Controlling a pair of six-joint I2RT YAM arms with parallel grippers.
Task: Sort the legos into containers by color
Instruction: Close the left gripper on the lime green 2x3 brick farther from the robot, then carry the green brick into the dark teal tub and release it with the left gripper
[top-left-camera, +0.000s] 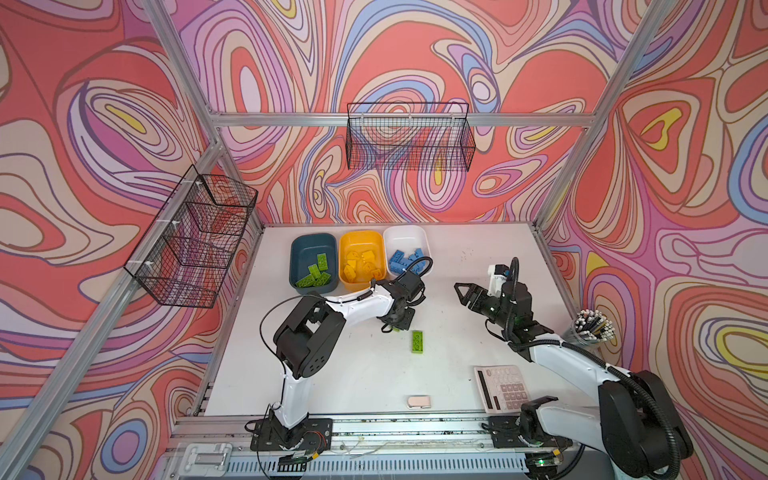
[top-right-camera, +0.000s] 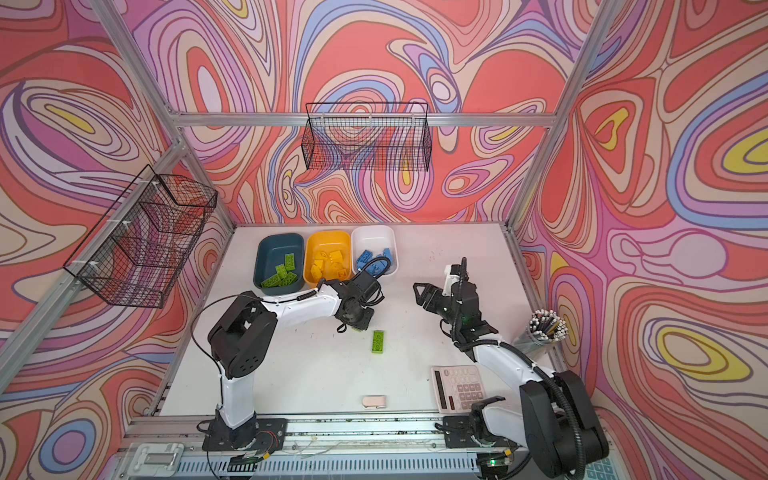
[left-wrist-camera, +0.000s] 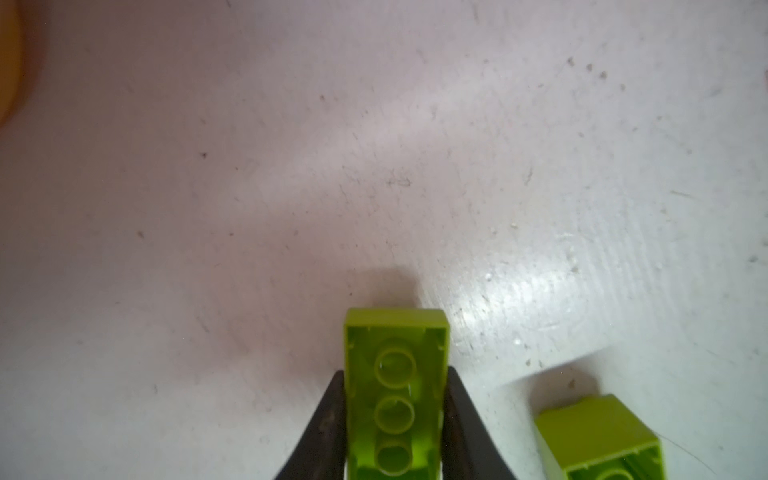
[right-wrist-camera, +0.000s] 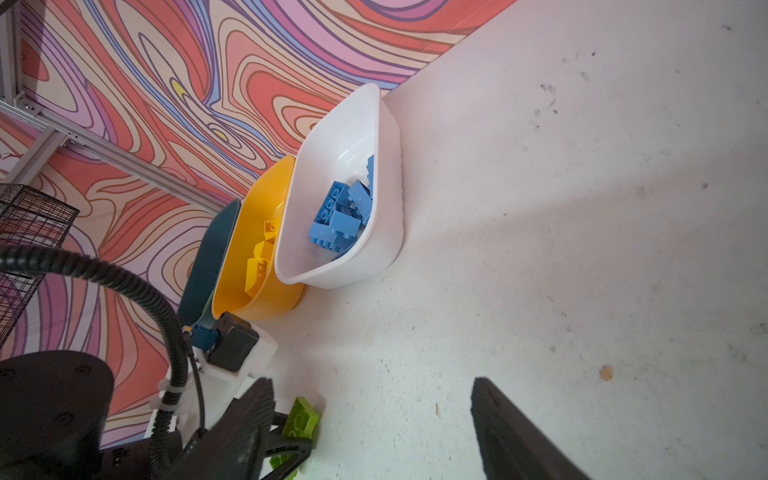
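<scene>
The left gripper (left-wrist-camera: 395, 372) is clamped on a lime green studded plastic brick (left-wrist-camera: 397, 340). Its two black fingers (left-wrist-camera: 328, 415) press the long sides, the hollow underside faces the wrist camera, and the far end sticks out past the fingertips. Whether the brick is off the scuffed white table (top-left-camera: 332, 374) I cannot tell.

Just beside it, not touching, a second lime green brick (top-left-camera: 417, 341) lies flat on the table, on the side toward the front edge.

Well apart to the right, the right gripper (right-wrist-camera: 372, 380) hangs over bare table with its jaws wide and nothing between them.

Behind the left gripper three rounded plastic tubs stand in a row by the back wall:
- a dark teal-blue tub (top-left-camera: 299, 249) holding lime green bricks (top-left-camera: 316, 274)
- a yellow-orange tub (top-left-camera: 361, 237) holding yellow bricks (top-left-camera: 363, 266)
- a white tub (top-left-camera: 405, 232) holding blue bricks (top-left-camera: 405, 259)

In both top views the left arm's wrist and cable cover the white tub's near corner.

Toward the front lie a pink calculator (top-left-camera: 503, 388) and a small pale flat thing (top-left-camera: 419, 401). A clear cup of pencils (top-left-camera: 592, 328) stands at the right edge.

Farthest off, two black wire mesh baskets (top-left-camera: 409, 137) hang on the frame
</scene>
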